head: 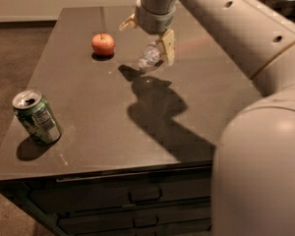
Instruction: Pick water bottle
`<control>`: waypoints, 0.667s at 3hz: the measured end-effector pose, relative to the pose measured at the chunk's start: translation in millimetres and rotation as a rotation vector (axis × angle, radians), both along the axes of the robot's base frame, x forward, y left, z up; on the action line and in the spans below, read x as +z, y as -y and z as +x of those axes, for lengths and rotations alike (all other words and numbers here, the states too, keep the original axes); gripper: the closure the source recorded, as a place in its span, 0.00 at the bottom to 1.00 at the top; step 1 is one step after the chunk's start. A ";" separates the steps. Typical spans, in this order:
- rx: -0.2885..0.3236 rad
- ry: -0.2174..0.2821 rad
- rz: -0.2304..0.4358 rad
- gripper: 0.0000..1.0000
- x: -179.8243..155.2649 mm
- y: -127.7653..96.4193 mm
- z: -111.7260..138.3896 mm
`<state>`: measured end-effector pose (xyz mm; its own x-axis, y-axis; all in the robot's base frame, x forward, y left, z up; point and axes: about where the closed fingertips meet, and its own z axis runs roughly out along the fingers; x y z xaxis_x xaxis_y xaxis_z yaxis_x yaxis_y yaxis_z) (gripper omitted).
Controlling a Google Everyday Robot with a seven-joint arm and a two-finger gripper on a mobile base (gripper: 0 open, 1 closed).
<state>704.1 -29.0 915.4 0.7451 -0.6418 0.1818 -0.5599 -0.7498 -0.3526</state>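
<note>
The water bottle (149,57) is small, clear and ribbed, and lies on its side on the dark table (93,112), right of the middle at the back. My gripper (146,35) hangs from above right over it and is open. One tan finger (167,46) is at the bottle's right end. The other finger (126,23) is up and to the left of it. The bottle's far end is partly hidden behind the right finger. I cannot tell whether the fingers touch the bottle.
A red apple (103,44) sits left of the bottle. A green soda can (37,117) stands tilted near the front left edge. My arm's large grey body (258,146) fills the right side. Drawers (137,195) are below the table's front edge.
</note>
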 end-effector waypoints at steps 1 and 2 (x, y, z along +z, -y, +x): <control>0.055 -0.033 -0.062 0.00 -22.5 -10.2 12.3; 0.076 -0.064 -0.118 0.00 -44.9 -18.1 25.1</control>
